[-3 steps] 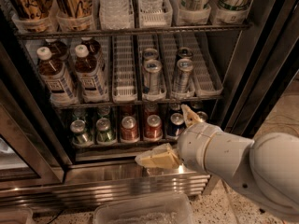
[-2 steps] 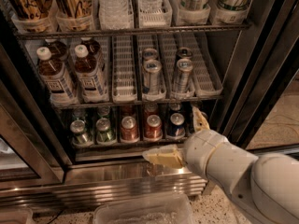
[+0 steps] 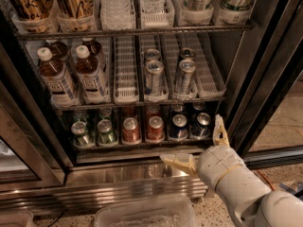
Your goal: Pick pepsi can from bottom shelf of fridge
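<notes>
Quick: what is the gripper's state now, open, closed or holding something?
Gripper: open, holding nothing, low in front of the fridge, just below the bottom shelf.

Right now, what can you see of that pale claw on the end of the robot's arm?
The claw has two tan, plastic-looking fingers on a rounded white wrist. They are spread wide apart, one pointing up, the other left, holding nothing. It hangs before the fridge, at the right end of the bottom shelf, just below and right of the two dark cans. It seems to touch nothing.
</notes>
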Controlling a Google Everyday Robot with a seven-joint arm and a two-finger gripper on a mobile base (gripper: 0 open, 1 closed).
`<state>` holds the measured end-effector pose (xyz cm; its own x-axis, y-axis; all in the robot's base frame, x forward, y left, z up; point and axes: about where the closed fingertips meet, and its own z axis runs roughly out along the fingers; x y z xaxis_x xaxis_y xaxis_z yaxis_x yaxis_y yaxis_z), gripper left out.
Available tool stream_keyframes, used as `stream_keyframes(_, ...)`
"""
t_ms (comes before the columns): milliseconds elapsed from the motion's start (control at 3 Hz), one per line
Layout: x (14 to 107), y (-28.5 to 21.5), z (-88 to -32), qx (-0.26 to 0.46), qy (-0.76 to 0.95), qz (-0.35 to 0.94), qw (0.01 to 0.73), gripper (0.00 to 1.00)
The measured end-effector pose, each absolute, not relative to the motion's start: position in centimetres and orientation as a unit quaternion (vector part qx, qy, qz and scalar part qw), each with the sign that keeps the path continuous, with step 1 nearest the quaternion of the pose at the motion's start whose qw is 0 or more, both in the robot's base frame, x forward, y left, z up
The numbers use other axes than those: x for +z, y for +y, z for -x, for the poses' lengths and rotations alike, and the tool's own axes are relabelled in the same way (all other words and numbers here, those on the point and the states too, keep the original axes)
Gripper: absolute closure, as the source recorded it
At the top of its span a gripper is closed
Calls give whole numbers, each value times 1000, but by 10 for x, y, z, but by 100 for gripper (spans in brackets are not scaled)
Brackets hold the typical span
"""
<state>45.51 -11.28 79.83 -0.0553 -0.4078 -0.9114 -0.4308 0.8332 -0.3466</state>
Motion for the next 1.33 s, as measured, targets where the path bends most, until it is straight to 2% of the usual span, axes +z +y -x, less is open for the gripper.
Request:
stream_keyframes(667, 790, -121, -459, 28, 726, 260, 636, 0)
stream_keyframes(1333, 782, -139, -493, 2, 705, 206, 679, 0)
